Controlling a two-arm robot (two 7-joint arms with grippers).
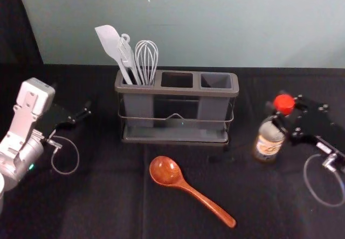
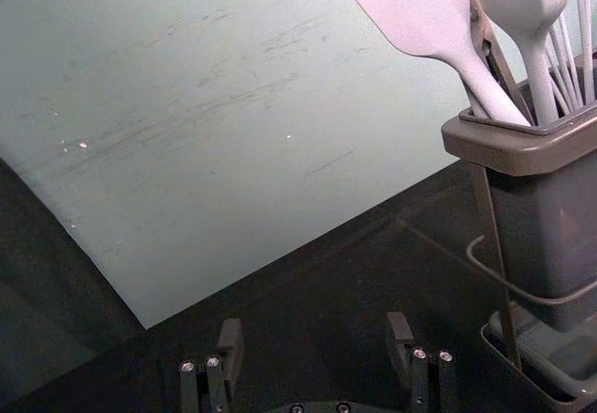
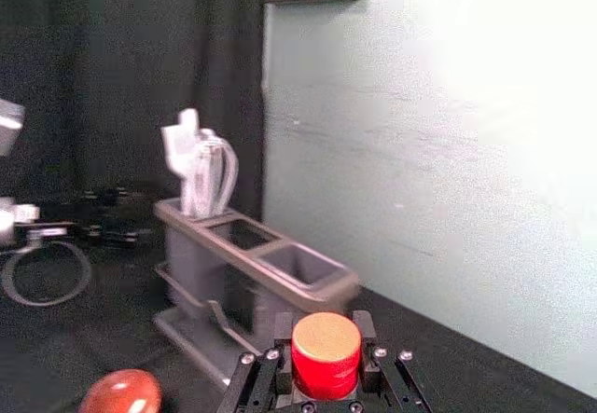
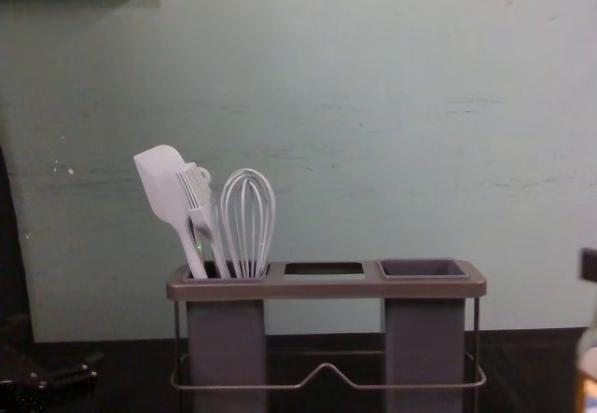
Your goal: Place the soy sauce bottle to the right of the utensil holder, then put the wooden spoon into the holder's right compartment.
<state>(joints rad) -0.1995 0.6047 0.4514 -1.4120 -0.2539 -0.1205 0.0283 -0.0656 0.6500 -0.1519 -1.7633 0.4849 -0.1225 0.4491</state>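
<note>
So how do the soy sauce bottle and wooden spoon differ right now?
The soy sauce bottle is in the right gripper; the wooden spoon lies free on the table. The bottle has a red cap; the spoon is reddish-brown throughout. Both are outside the utensil holder.

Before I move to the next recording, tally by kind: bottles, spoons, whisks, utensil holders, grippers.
Bottle: 1
Spoon: 1
Whisk: 1
Utensil holder: 1
Grippers: 2 (left gripper, open, left of the holder; right gripper, closed on the bottle)
Total: 6
</note>
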